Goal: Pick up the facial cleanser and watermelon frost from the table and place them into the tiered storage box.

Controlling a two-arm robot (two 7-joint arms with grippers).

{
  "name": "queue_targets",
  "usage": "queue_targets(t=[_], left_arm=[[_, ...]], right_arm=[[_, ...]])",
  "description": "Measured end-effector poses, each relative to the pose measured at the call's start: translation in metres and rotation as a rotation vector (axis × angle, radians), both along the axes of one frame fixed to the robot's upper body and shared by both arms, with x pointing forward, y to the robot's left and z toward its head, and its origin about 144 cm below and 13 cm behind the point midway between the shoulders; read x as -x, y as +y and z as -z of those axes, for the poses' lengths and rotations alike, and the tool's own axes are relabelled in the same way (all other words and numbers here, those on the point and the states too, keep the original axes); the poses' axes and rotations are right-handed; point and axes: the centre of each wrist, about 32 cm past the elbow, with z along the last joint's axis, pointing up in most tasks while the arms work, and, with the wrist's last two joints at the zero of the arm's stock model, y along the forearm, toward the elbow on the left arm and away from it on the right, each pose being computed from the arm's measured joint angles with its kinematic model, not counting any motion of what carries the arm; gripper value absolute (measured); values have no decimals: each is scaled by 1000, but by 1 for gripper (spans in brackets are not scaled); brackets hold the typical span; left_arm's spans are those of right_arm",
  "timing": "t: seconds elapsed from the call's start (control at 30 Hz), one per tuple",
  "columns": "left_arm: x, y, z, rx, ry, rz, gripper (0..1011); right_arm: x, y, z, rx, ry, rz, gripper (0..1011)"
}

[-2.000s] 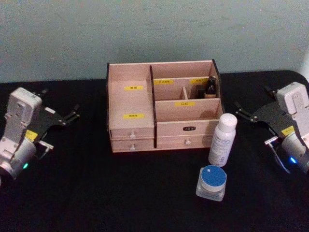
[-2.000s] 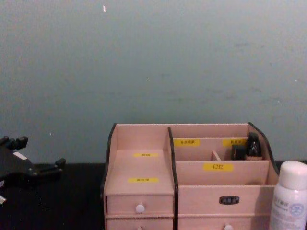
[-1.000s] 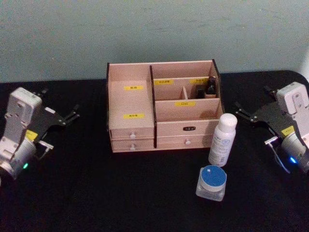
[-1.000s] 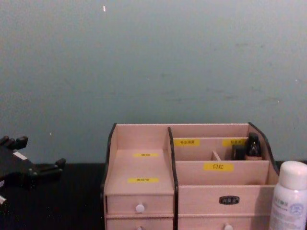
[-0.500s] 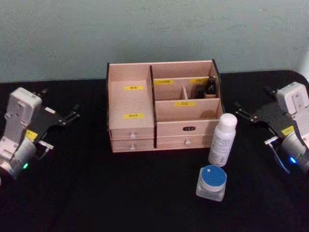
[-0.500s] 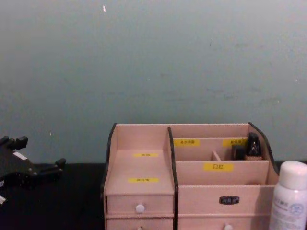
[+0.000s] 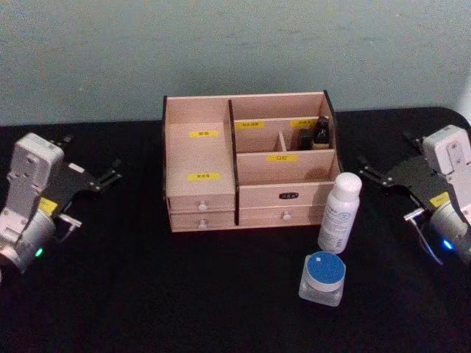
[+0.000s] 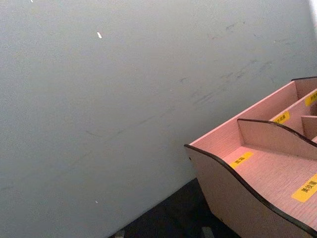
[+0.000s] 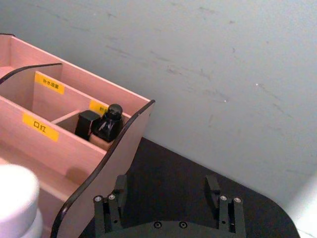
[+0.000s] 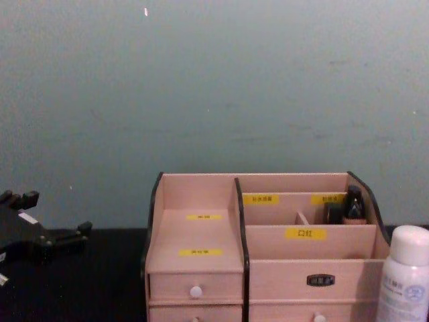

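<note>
The tiered storage box (image 7: 199, 154) of pinkish wood stands at the middle of the black table, also seen in the chest view (image 10: 201, 231) and the right wrist view (image 9: 44, 106). Just in front of its right end stands a white bottle (image 7: 340, 212) with a white cap, its top showing in the chest view (image 10: 405, 275). A small clear jar with a blue lid (image 7: 322, 278) sits nearer to me. I cannot tell which is the facial cleanser and which the watermelon frost. My left gripper (image 7: 92, 152) hovers open at the far left. My right gripper (image 7: 384, 149) hovers open at the far right, right of the bottle.
A dark bottle (image 7: 321, 131) and a dark cap stand in the box's back right compartment. A grey-green wall (image 7: 235, 51) rises close behind the table. Bare black tabletop (image 7: 184, 294) stretches in front of the box and to both sides.
</note>
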Motion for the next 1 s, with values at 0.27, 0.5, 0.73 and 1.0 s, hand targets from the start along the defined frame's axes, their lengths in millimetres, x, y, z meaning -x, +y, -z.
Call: queue_targets(t=[0.27,0.5,0.73,1.0], left_arm=[[0,0,0,0,0,0,1001],[0,0,0,0,0,0,1001],[0,0,0,0,0,0,1001],[0,0,0,0,0,0,1001]], right_arm=[[21,-10,-4,-13,25,-4,1000],[63,-27,-8,-20,92,-21,1000],[100,-36,-13,-61,179,-75,1000],[120,-28,-19,-136,242,-163,1000]])
